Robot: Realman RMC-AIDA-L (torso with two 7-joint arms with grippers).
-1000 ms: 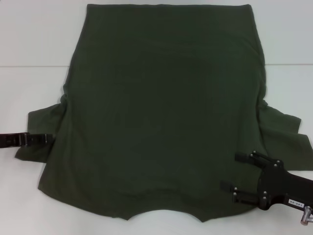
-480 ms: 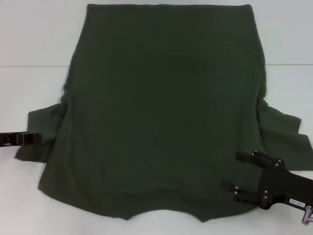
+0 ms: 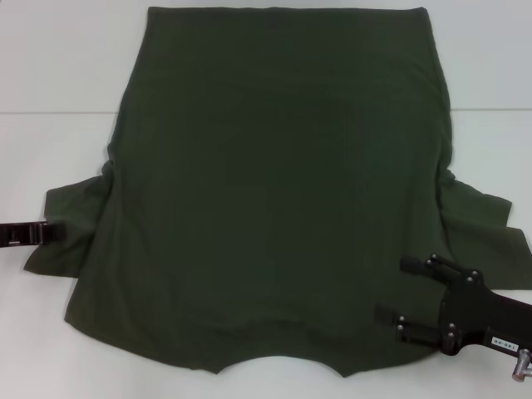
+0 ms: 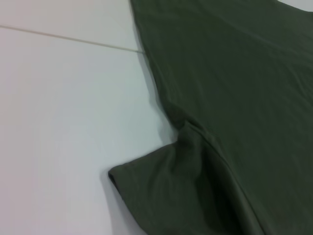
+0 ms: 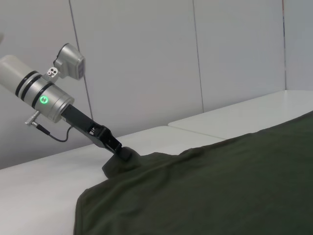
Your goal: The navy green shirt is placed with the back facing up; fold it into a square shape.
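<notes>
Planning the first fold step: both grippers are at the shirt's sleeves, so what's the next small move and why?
Probably close the left gripper on the sleeve edge of the navy green shirt. The right wrist view shows its tip already down at that sleeve's edge, and the shirt lies flat and unfolded on the table. The right gripper sits open over the opposite shoulder, holding still for now.

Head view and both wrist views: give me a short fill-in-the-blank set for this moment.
1. The navy green shirt lies spread out on a ____ table.
2. The left gripper reaches the shirt's ____ sleeve.
3. The right gripper, fingers apart, is over the shirt beside its ____ sleeve.

Missing words: white; left; right
</notes>
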